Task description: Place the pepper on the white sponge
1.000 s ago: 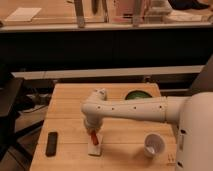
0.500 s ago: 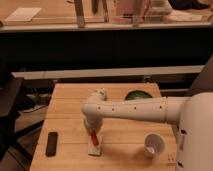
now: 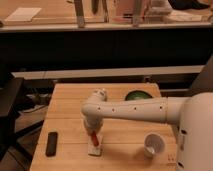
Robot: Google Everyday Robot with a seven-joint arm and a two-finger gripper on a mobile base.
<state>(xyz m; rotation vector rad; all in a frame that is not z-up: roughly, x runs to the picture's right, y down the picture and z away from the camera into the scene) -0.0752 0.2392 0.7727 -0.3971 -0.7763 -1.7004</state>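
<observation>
One step left, we reckon: the gripper (image 3: 92, 131) hangs over the white sponge (image 3: 95, 146) near the table's (image 3: 65, 107) front edge, with the pepper (image 3: 94, 136) at its tip, touching or just above it. We can't tell the jaw state; next we'd release and lift straight up.

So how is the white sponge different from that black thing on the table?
The white sponge is pale, while the black rectangle is dark. The sponge has the red pepper over it, under the gripper; the black rectangle has nothing on it. The sponge sits near the table's middle front, the black rectangle toward the left edge. Both are flat, similar in size, and lie on the wooden table.
</observation>
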